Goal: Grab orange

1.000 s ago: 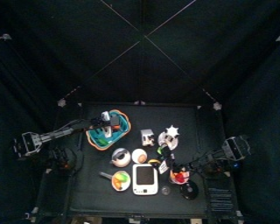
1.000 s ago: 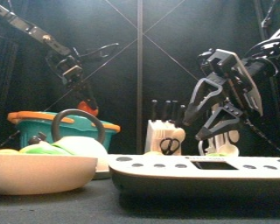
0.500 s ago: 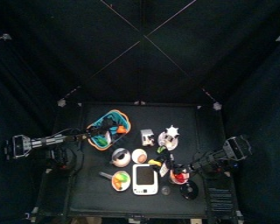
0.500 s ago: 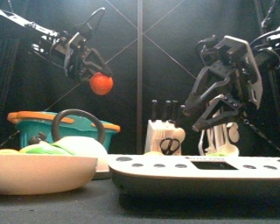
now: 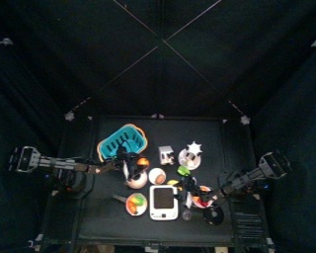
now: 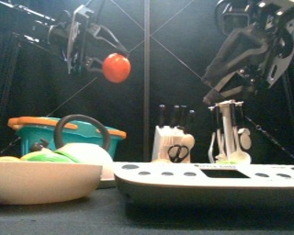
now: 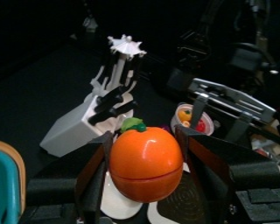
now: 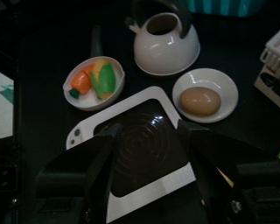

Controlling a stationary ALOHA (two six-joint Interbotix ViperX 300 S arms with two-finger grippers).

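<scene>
1. The left gripper's [image 7: 145, 179] jaws were closed on the orange [image 7: 146, 163], which hung high in the upper left of the front view [image 6: 115, 67], clear of the surface.
2. The right gripper's [image 8: 154, 171] jaws stood apart, holding nothing, over a white cooktop [image 8: 136, 137].
3. Lower left in the front view sat a tan bowl [image 6: 39, 181] and the blue basket [image 6: 45, 134]; a white knife block [image 6: 175, 144] stood at centre.
4. No writing could be read.
</scene>
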